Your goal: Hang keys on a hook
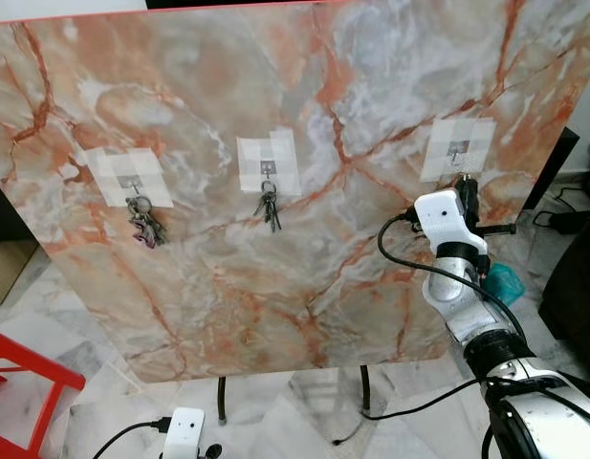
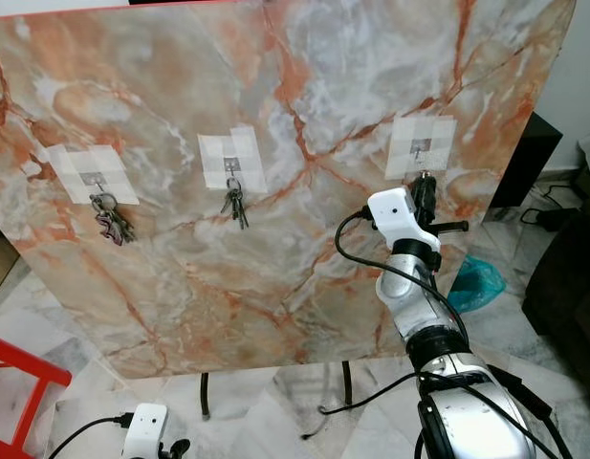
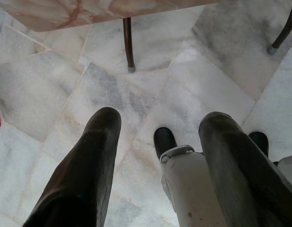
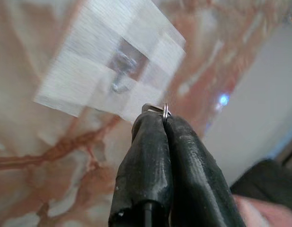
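Glossy pink-veined marble board; translucent matt tape patches; apparently metal key ring between matt, rubbery black fingers.

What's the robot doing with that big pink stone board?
The robot is hanging keys on hooks taped to a marble board. Two bunches already hang there: one on the left hook and one on the middle hook. The right end effector is raised to the third hook, its fingers shut on a key ring, which sits just below the hook and is not on it yet. The left end effector hangs open over the floor, holding nothing.
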### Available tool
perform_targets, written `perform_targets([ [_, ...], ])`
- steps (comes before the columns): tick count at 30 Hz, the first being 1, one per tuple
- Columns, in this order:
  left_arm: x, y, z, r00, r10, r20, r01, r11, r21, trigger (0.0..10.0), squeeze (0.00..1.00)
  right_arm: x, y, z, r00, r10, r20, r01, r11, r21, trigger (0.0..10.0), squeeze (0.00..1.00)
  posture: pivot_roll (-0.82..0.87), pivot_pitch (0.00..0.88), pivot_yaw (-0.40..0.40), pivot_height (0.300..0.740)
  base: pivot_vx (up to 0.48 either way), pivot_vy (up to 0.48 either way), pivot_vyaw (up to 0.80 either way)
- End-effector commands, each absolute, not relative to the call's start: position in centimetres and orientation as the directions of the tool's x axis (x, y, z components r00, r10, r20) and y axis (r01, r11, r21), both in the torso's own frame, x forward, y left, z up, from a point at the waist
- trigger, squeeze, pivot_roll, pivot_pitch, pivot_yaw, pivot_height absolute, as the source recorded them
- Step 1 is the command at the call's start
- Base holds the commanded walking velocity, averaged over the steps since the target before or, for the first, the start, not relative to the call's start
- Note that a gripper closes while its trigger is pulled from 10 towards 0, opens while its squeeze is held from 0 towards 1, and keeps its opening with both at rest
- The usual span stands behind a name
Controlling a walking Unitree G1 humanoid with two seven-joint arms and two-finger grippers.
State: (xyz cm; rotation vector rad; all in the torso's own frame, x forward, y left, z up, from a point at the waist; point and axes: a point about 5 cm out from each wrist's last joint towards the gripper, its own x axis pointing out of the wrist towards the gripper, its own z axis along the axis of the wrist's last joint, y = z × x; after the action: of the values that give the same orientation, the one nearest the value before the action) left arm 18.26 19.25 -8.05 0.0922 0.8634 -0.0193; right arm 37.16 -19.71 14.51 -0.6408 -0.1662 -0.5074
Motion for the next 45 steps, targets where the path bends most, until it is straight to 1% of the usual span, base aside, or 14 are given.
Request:
perform_targets([
  [1, 18.1, 19.5, -8.1, 0.64, 0.024, -0.768, 0.051, 0.996, 0.074, 10.0, 0.0, 37.3, -20.0, 14.9, 0.855, -0.421, 0.301, 0.518, 0.692, -0.503, 10.0, 0.0, -0.04, 0.0, 0.012, 0.74, 0.0, 0.0, 0.0],
  [3, 18.2, 19.5, -8.1, 0.642, 0.023, -0.767, 0.05, 0.996, 0.072, 10.0, 0.0, 37.2, -20.0, 14.6, 0.855, -0.437, 0.28, 0.519, 0.719, -0.462, 10.0, 0.0, -0.04, 0.0, 0.012, 0.74, 0.0, 0.0, 0.0],
  [5, 18.1, 19.4, -8.1, 0.641, 0.021, -0.767, 0.049, 0.996, 0.069, 10.0, 0.0, 36.9, -20.1, 13.6, 0.864, -0.463, 0.198, 0.503, 0.794, -0.341, 10.0, 0.0, -0.04, 0.0, 0.009, 0.74, 0.0, 0.0, 0.0],
  [7, 18.1, 19.4, -8.1, 0.642, 0.021, -0.767, 0.045, 0.997, 0.065, 10.0, 0.0, 36.6, -19.6, 13.0, 0.888, -0.427, 0.171, 0.459, 0.842, -0.282, 10.0, 0.0, -0.04, 0.0, 0.009, 0.74, 0.0, 0.0, 0.0],
  [8, 18.1, 19.4, -8.1, 0.641, 0.02, -0.767, 0.046, 0.997, 0.065, 10.0, 0.0, 36.3, -19.3, 12.2, 0.901, -0.425, 0.086, 0.432, 0.896, -0.103, 10.0, 0.0, -0.04, 0.0, 0.009, 0.74, 0.0, 0.0, 0.0],
  [9, 18.1, 19.4, -8.1, 0.641, 0.02, -0.767, 0.047, 0.997, 0.065, 10.0, 0.0, 36.2, -19.2, 11.8, 0.904, -0.424, 0.053, 0.426, 0.905, -0.02, 10.0, 0.0, -0.04, 0.0, 0.009, 0.74, 0.0, 0.0, 0.0],
  [10, 18.1, 19.3, -8.1, 0.641, 0.019, -0.768, 0.048, 0.997, 0.064, 10.0, 0.0, 35.7, -19.3, 11.1, 0.904, -0.427, 0.006, 0.423, 0.898, 0.125, 10.0, 0.0, -0.04, 0.0, 0.011, 0.74, 0.0, 0.0, 0.0],
  [13, 18.1, 19.4, -8.2, 0.639, 0.02, -0.769, 0.048, 0.997, 0.066, 10.0, 0.0, 35.0, -19.9, 10.5, 0.89, -0.457, 0.0, 0.449, 0.873, 0.19, 10.0, 0.0, -0.04, 0.0, 0.011, 0.74, 0.0, 0.0, 0.0],
  [18, 18.0, 19.4, -8.2, 0.639, 0.022, -0.769, 0.047, 0.997, 0.068, 10.0, 0.0, 33.7, -20.6, 9.2, 0.88, -0.475, -0.011, 0.466, 0.858, 0.218, 10.0, 0.0, -0.04, 0.0, 0.011, 0.74, 0.0, 0.0, 0.0],
  [27, 18.1, 19.5, -8.1, 0.641, 0.03, -0.767, 0.046, 0.996, 0.077, 10.0, 0.0, 32.5, -20.1, 8.4, 0.912, -0.409, 0.015, 0.39, 0.88, 0.269, 10.0, 0.0, -0.05, 0.0, 0.013, 0.74, 0.0, 0.0, 0.0],
  [35, 18.2, 19.5, -8.1, 0.642, 0.036, -0.766, 0.034, 0.997, 0.075, 10.0, 0.0, 32.5, -20.0, 8.8, 0.932, -0.358, 0.051, 0.342, 0.92, 0.191, 10.0, 0.0, -0.05, 0.0, 0.006, 0.74, 0.0, 0.0, 0.0],
  [37, 17.9, 19.5, -8.3, 0.621, 0.042, -0.782, 0.042, 0.995, 0.087, 10.0, 0.0, 32.5, -20.2, 8.9, 0.93, -0.363, 0.052, 0.347, 0.917, 0.197, 10.0, 0.0, -0.05, 0.0, 0.005, 0.74, 0.0, 0.0, 0.0],
  [40, 16.8, 20.8, -8.8, 0.544, 0.114, -0.831, -0.07, 0.993, 0.091, 10.0, 0.0, 32.6, -20.3, 9.1, 0.928, -0.367, 0.056, 0.35, 0.916, 0.197, 10.0, 0.0, -0.06, 0.0, 0.003, 0.74, 0.0, 0.0, 0.0],
  [45, 15.9, 22.2, -8.8, 0.542, 0.135, -0.83, -0.084, 0.991, 0.107, 10.0, 0.0, 32.6, -20.5, 9.5, 0.931, -0.357, 0.071, 0.341, 0.924, 0.175, 10.0, 0.0, -0.05, 0.0, 0.001, 0.74, 0.0, 0.0, 0.0],
])
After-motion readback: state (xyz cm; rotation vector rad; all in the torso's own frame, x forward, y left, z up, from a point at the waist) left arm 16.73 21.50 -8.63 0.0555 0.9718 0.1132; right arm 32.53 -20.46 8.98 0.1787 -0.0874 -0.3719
